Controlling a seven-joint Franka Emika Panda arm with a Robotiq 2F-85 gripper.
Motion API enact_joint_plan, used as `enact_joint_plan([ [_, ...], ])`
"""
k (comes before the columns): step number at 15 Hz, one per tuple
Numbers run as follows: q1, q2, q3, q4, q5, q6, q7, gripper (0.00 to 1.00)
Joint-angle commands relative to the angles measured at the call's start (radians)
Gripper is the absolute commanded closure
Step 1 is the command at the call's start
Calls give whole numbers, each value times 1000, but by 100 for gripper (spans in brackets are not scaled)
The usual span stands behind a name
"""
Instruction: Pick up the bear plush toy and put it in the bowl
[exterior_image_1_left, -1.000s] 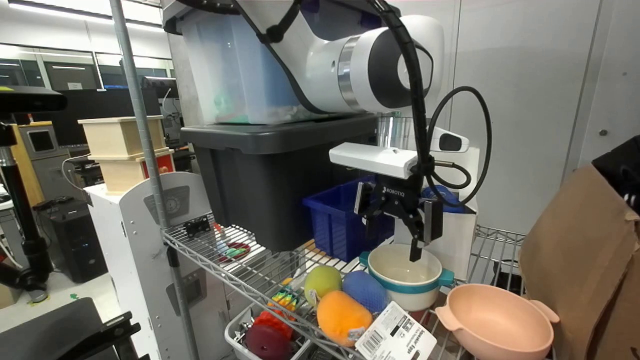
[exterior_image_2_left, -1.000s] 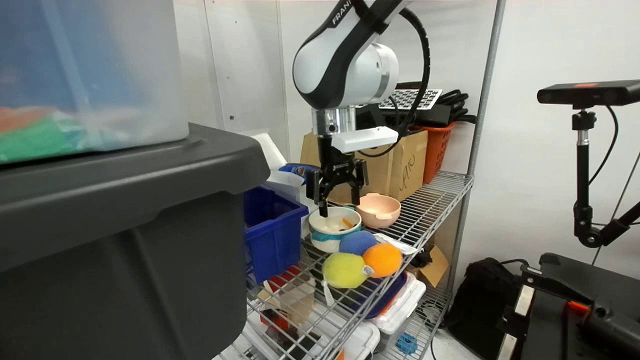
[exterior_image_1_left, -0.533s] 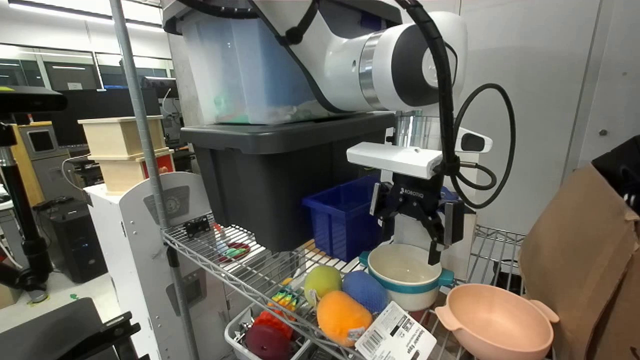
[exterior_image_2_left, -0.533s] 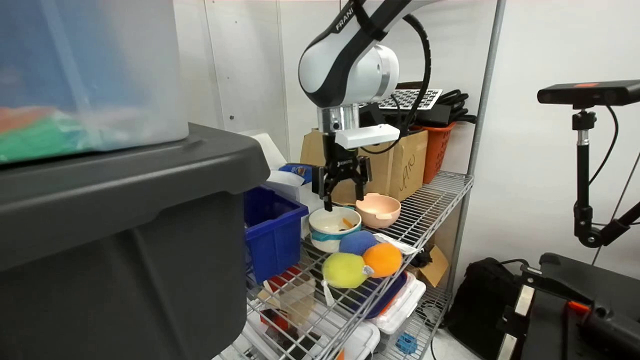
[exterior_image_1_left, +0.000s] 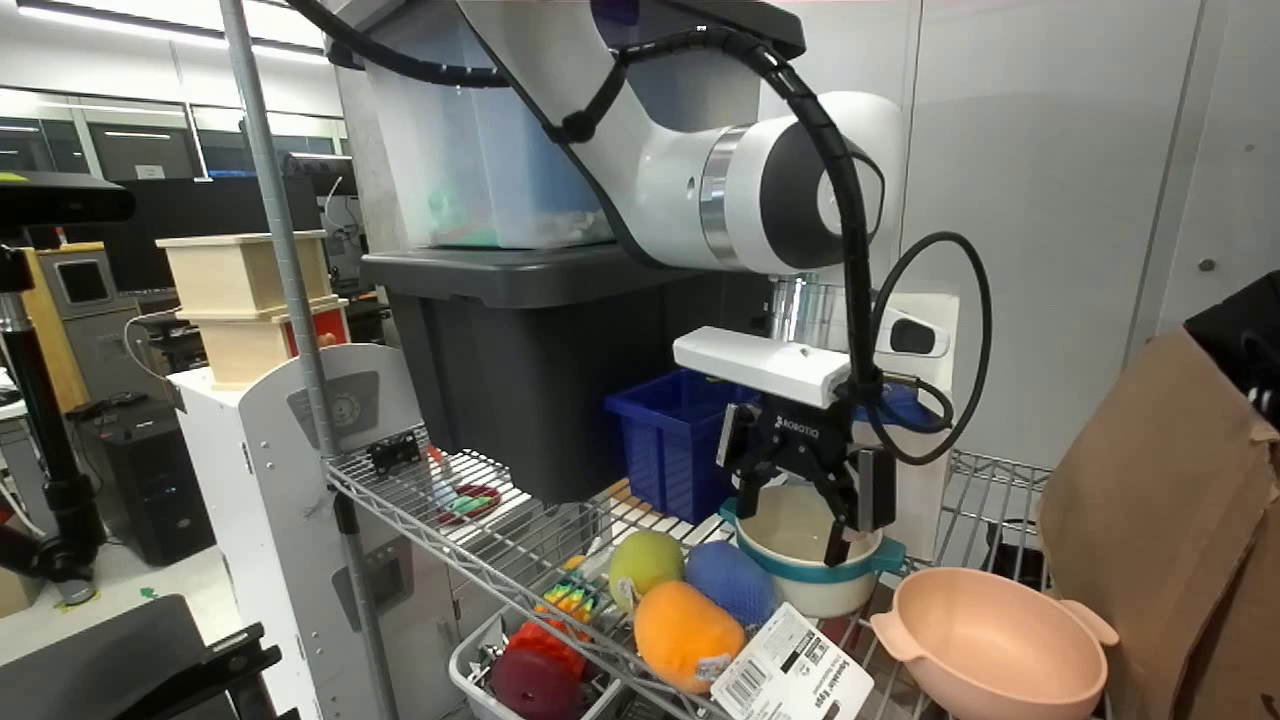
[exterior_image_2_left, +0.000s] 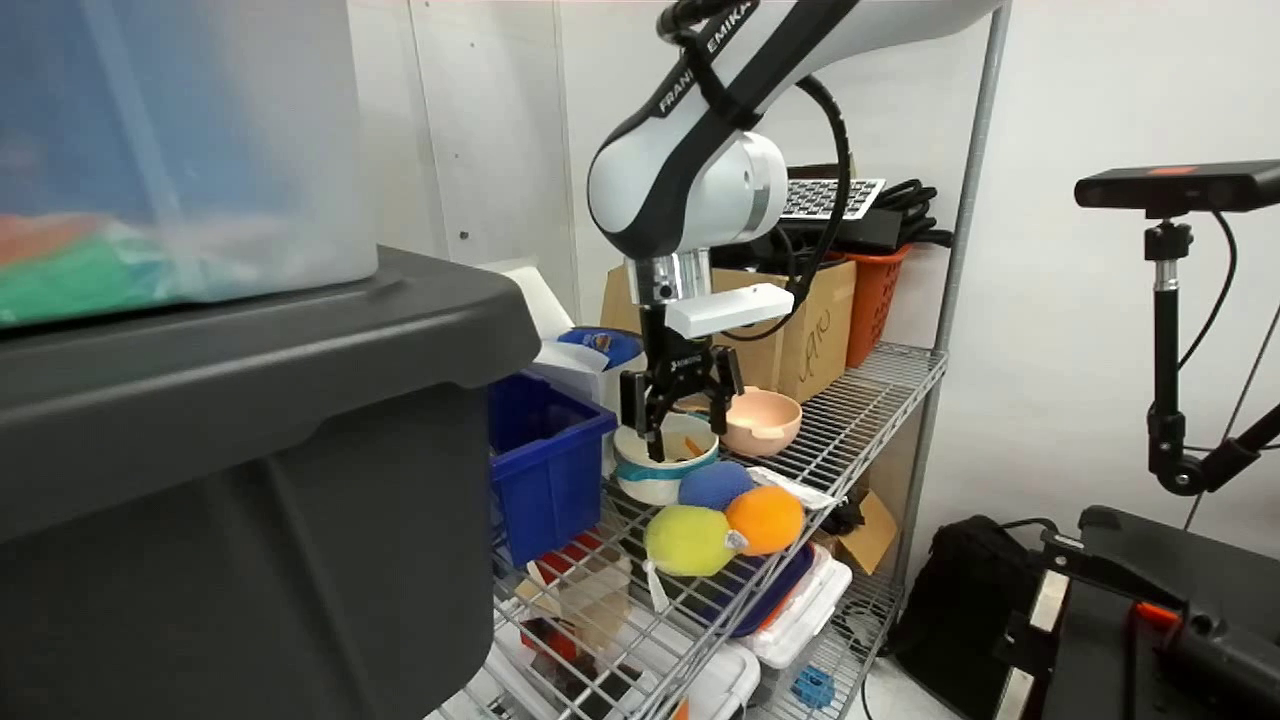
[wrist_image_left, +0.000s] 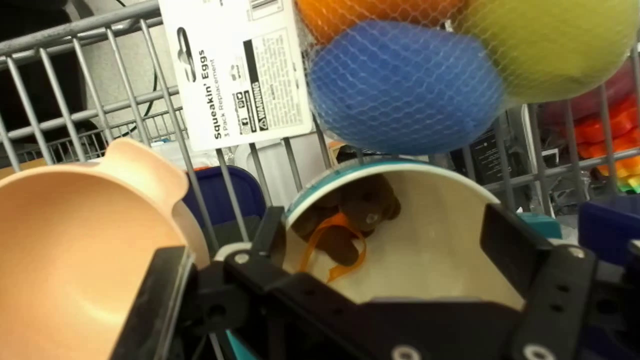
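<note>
The brown bear plush toy (wrist_image_left: 367, 202) with an orange ribbon lies inside the cream-white bowl (wrist_image_left: 440, 225) with a teal band, against its wall, in the wrist view. In an exterior view only a bit of orange shows in that bowl (exterior_image_2_left: 650, 485); the bear is hidden there. My gripper (wrist_image_left: 389, 230) is open and empty, fingers spread across the bowl's mouth at about rim height; I cannot tell whether they touch it. It shows in both exterior views (exterior_image_1_left: 793, 525) (exterior_image_2_left: 688, 440). The salmon-pink bowl (exterior_image_1_left: 1000, 635) stands beside the cream bowl, also in the wrist view (wrist_image_left: 75, 240).
Blue (exterior_image_1_left: 725, 582), orange (exterior_image_1_left: 685, 635) and yellow-green (exterior_image_1_left: 645, 562) egg toys with a white card (exterior_image_1_left: 795, 665) lie in front of the cream bowl. A blue bin (exterior_image_1_left: 675, 455) and a dark tote (exterior_image_1_left: 540, 370) stand beside it. A cardboard box (exterior_image_1_left: 1150, 540) is behind the pink bowl.
My open gripper first shifted sideways toward the pink bowl, then came down and slightly back, low over the cream bowl. The cream bowl seems to have shifted very slightly.
</note>
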Motion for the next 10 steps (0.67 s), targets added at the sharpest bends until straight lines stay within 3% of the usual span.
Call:
enact_joint_plan([
  [1,6,20,2,40,4,-28,13,0],
  [10,3,40,2,99,5,-41,15,0],
])
